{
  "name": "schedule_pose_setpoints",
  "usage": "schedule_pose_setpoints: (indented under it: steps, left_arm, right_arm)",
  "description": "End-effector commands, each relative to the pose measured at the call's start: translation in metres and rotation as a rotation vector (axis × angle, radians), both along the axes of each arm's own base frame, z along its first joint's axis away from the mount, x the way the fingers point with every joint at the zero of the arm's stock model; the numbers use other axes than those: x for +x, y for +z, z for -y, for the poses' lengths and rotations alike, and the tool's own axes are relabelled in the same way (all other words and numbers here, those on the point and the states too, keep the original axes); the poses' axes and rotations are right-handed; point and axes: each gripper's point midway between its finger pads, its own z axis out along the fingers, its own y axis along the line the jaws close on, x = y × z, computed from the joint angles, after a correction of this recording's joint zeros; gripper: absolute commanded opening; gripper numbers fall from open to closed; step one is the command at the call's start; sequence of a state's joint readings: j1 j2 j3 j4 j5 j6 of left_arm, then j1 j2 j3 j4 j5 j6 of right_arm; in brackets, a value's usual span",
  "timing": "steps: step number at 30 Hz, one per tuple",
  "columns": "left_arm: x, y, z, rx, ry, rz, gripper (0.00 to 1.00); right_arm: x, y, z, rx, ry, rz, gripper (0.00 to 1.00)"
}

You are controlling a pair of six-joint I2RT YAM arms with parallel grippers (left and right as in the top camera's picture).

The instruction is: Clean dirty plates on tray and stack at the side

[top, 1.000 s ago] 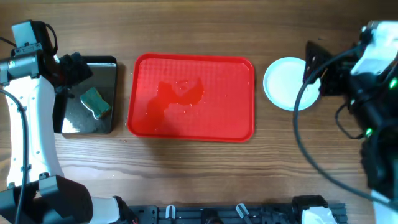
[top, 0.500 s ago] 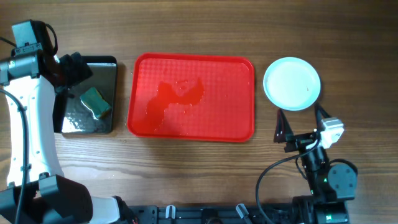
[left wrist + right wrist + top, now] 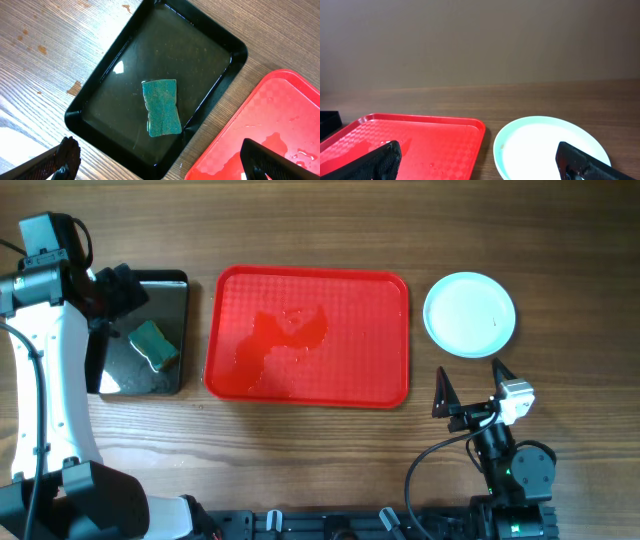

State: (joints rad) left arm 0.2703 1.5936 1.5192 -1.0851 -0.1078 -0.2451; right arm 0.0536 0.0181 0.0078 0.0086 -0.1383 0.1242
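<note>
Red tray (image 3: 380, 300) holds 0 plates, only a wet smear (image 3: 285, 340) left of its centre. Plate stack (image 3: 470, 314) sits on the table just beside the tray's right edge, not touching it; the top face looks clean and pale, and how many plates lie under it cannot be told from above. Right gripper (image 3: 468, 378) is well above the table, near the stack's front side, fingers spread wide, holding nothing. Left gripper (image 3: 162, 166) hovers over the black tray (image 3: 75, 112), fingers also wide apart and empty, with the teal sponge (image 3: 161, 107) lying flat in the water inside. Judgement: task looks done or all but done, and the step in hand is parking. To do it well, back the right arm off straight away from the stack so neither finger clips the rim. Lift the left arm straight up, leaving the sponge where it is.
</note>
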Motion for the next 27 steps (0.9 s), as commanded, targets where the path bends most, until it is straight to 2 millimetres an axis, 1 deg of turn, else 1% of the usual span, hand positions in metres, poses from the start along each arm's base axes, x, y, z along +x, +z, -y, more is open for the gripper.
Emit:
schedule_pose_setpoints:
  steps: [1,19,20,21,25,26,27]
  left_arm:
    - [0.001,0.0,-0.001,0.0,0.007,-0.001,1.0]
    - [-0.001,0.0,-0.001,0.002,0.002,-0.004,1.0]
    - [0.0,0.004,-0.001,0.005,0.002,0.01,1.0]
    - [0.003,0.012,-0.001,0.01,0.0,0.046,1.0]
    - [0.022,0.061,0.023,0.035,-0.079,0.315,1.0]
    - [0.021,0.073,0.032,0.049,-0.103,0.39,1.0]
    - [0.011,0.083,0.048,0.069,-0.14,0.508,1.0]
  right_arm:
    - [-0.001,0.003,-0.003,-0.018,0.017,0.018,1.0]
    - [-0.001,0.003,-0.003,-0.018,0.018,0.018,0.99]
    - [-0.001,0.003,-0.003,-0.018,0.017,0.018,1.0]
    - [-0.001,0.003,-0.003,-0.018,0.018,0.018,0.99]
    - [-0.001,0.003,-0.003,-0.018,0.017,0.018,1.0]
    - [-0.001,0.003,-0.003,-0.018,0.017,0.018,1.0]
    - [-0.001,0.003,-0.003,-0.018,0.017,0.018,0.99]
